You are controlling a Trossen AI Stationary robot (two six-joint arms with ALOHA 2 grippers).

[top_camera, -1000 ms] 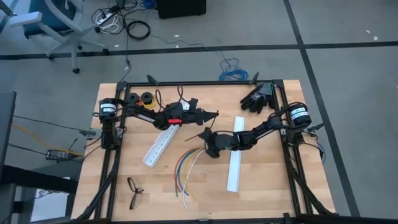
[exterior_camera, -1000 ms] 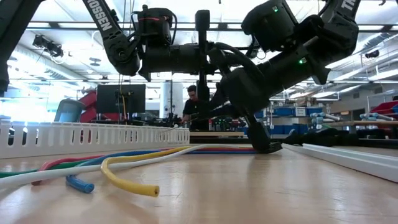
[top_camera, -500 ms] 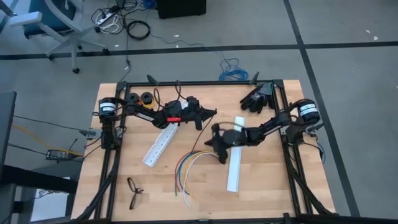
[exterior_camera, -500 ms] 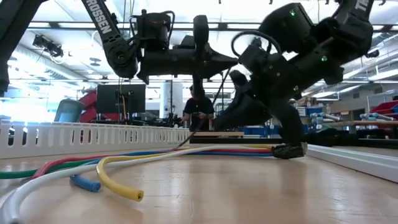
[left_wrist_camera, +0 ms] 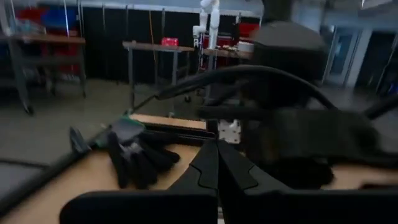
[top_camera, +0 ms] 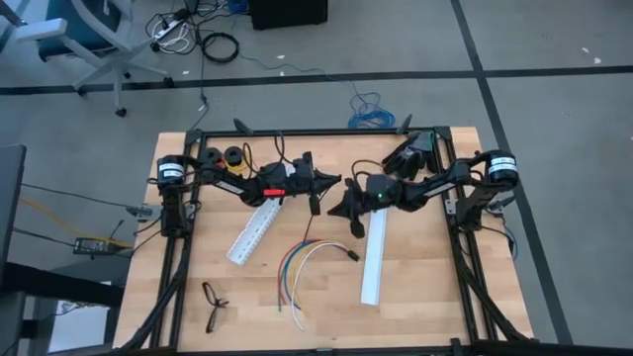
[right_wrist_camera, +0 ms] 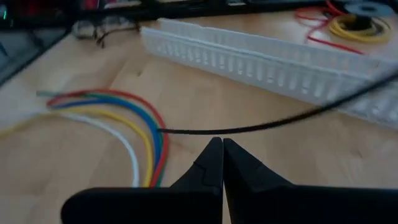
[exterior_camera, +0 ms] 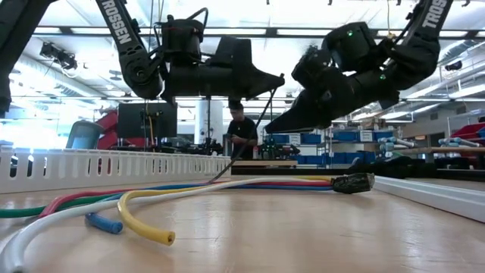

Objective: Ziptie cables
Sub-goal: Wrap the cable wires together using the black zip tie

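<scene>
Grey floor [top_camera: 554, 59] with dark lines, an office chair [top_camera: 84, 35], and seemingly workshop shelving [exterior_camera: 356, 148] behind.

The table [top_camera: 425, 297] is pale wood with a smooth matt finish and visible grain. The cables [exterior_camera: 144, 220] have smooth, slightly glossy plastic coats; the slotted rail [right_wrist_camera: 261, 59] is matt white plastic. Both end effectors [left_wrist_camera: 217, 171] [right_wrist_camera: 222, 165] look like matt black plastic.

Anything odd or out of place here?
The ziptie slants up from the table beside the loose cables toward the shut left gripper rather than lying flat; whether it is gripped is unclear. The right gripper is shut, empty.
</scene>
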